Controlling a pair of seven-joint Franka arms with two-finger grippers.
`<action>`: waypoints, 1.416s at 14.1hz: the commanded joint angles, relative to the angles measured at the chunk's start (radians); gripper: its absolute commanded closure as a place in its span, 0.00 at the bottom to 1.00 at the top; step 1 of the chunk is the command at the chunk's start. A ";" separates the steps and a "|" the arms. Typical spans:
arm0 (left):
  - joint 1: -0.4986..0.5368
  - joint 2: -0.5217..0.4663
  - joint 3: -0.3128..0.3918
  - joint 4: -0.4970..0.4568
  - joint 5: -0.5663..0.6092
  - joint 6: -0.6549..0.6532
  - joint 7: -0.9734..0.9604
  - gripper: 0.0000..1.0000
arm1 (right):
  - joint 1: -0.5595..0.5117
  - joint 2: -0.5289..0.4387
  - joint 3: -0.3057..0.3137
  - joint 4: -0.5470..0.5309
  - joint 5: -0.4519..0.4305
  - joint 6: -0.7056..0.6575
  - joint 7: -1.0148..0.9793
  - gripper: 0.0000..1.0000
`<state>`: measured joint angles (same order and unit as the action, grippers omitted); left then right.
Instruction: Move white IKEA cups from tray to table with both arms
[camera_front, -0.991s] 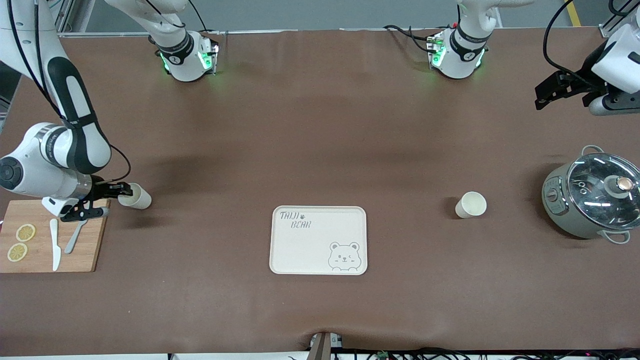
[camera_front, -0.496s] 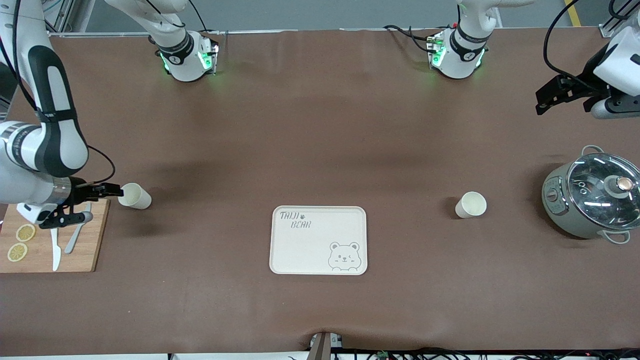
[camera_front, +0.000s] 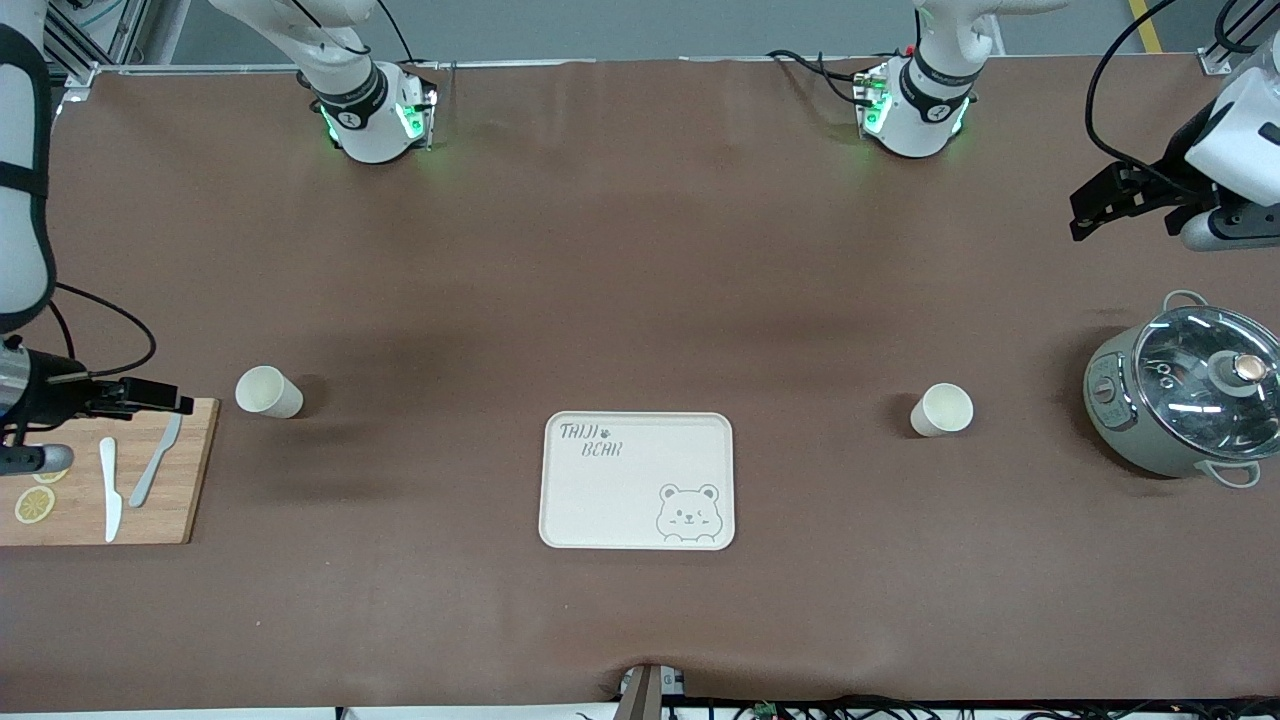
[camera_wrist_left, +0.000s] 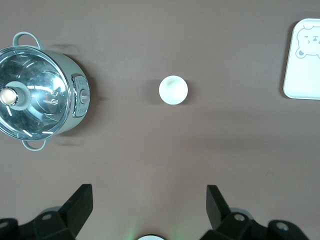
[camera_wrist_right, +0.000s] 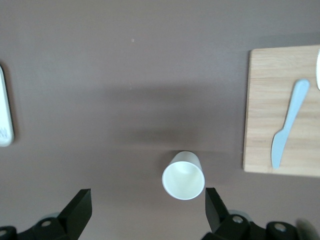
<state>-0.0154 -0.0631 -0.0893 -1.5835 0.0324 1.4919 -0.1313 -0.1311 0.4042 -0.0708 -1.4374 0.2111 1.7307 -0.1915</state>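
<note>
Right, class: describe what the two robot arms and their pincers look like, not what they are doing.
Both arms are glossy white with black joint bands and loose black cables. Their bases glow green. The right pincer and left pincer are small, black and two-fingered.

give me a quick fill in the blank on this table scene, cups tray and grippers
1. Both white cups, one toward the right arm's end and one toward the left arm's end, stand on the ____, not on the bear tray.
2. The right gripper hangs over the wooden ____.
3. The left gripper's fingers are ____ and hold nothing.
4. The pot wears a ____ lid.

Missing words: table; cutting board; open; glass
</note>
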 joint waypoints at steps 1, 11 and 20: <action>0.000 0.008 -0.003 0.023 -0.006 -0.007 -0.002 0.00 | 0.025 -0.066 0.005 0.008 -0.028 -0.061 0.113 0.00; 0.002 0.009 -0.001 0.028 -0.006 -0.005 0.001 0.00 | 0.065 -0.372 0.011 -0.040 -0.105 -0.250 0.132 0.00; -0.003 0.035 -0.001 0.030 -0.002 0.021 -0.001 0.00 | 0.133 -0.412 0.013 -0.057 -0.216 -0.244 0.132 0.00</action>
<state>-0.0164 -0.0419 -0.0898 -1.5738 0.0324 1.5080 -0.1313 0.0012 0.0327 -0.0583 -1.4534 0.0120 1.4759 -0.0596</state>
